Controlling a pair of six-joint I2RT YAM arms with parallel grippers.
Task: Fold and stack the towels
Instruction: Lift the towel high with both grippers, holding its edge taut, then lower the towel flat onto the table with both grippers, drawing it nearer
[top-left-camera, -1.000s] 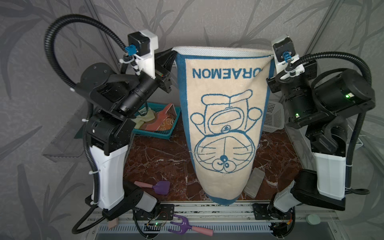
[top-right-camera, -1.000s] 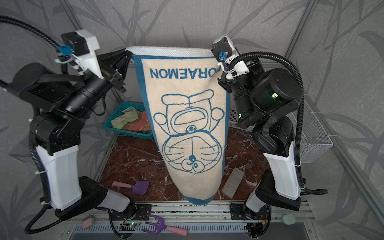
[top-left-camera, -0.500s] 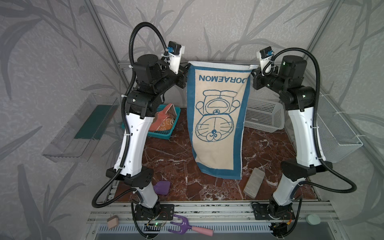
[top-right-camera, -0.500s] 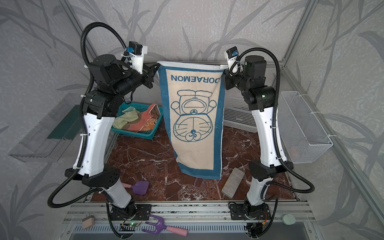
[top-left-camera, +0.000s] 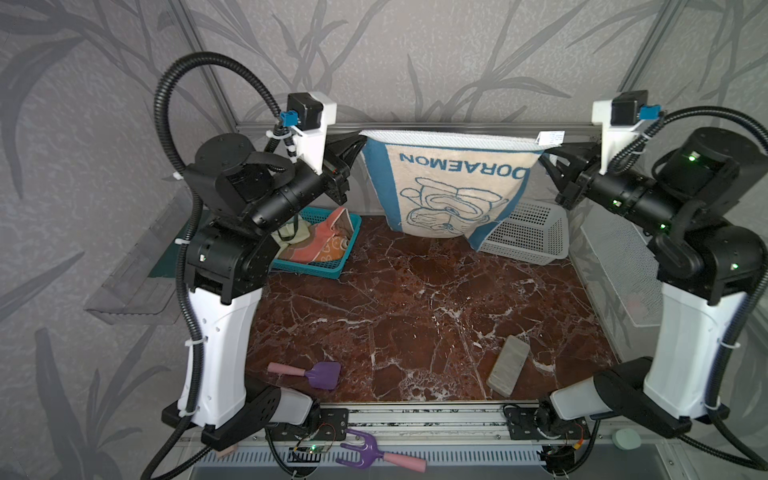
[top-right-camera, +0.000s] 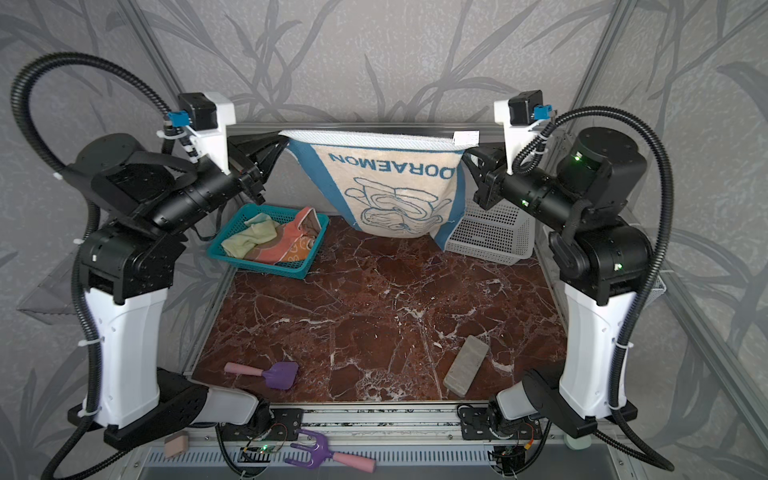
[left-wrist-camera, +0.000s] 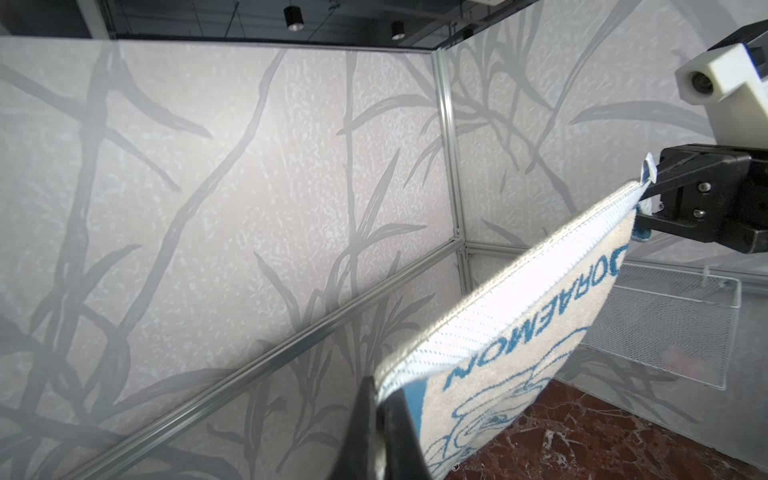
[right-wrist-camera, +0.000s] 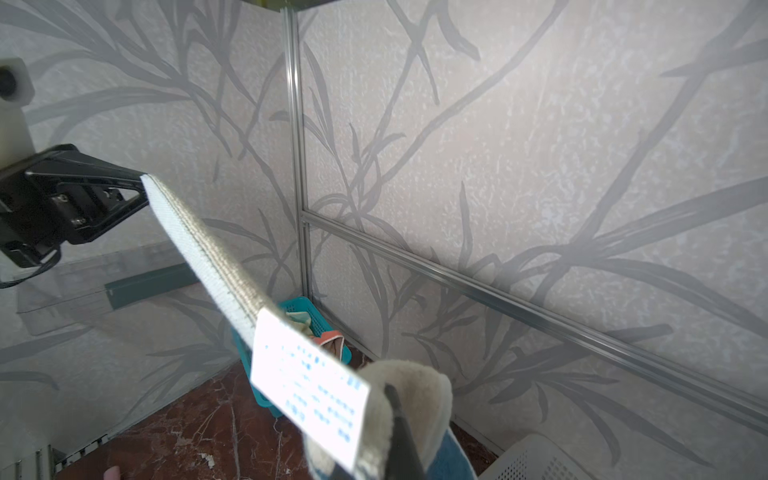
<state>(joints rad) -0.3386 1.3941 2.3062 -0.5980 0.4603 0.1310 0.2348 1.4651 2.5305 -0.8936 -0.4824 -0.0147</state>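
A large blue-and-cream towel (top-left-camera: 449, 187) (top-right-camera: 390, 187) lettered DORAEMON hangs stretched by its top edge at the back, high over the table. My left gripper (top-left-camera: 359, 143) (top-right-camera: 282, 143) is shut on one top corner, and in the left wrist view its jaws (left-wrist-camera: 380, 399) pinch the white hem of the towel (left-wrist-camera: 519, 324). My right gripper (top-left-camera: 544, 151) (top-right-camera: 467, 149) (right-wrist-camera: 390, 399) is shut on the other corner, beside a white label (right-wrist-camera: 307, 390). A salmon towel (top-left-camera: 316, 245) (top-right-camera: 286, 245) and a pale yellow towel (top-left-camera: 291, 235) (top-right-camera: 249, 239) lie crumpled in a teal basket (top-left-camera: 307, 272).
A white perforated basket (top-left-camera: 528, 232) stands at the back right, behind the towel's lower edge. A grey block (top-left-camera: 509, 365) and a purple shovel (top-left-camera: 320, 374) lie near the front. A purple rake (top-left-camera: 365, 453) rests on the front rail. A wire basket (top-left-camera: 623, 266) hangs on the right wall.
Both arms have brought the towel's top edge lower. The grippers now stand about as far apart as before and the towel's lower part trails toward the rear.
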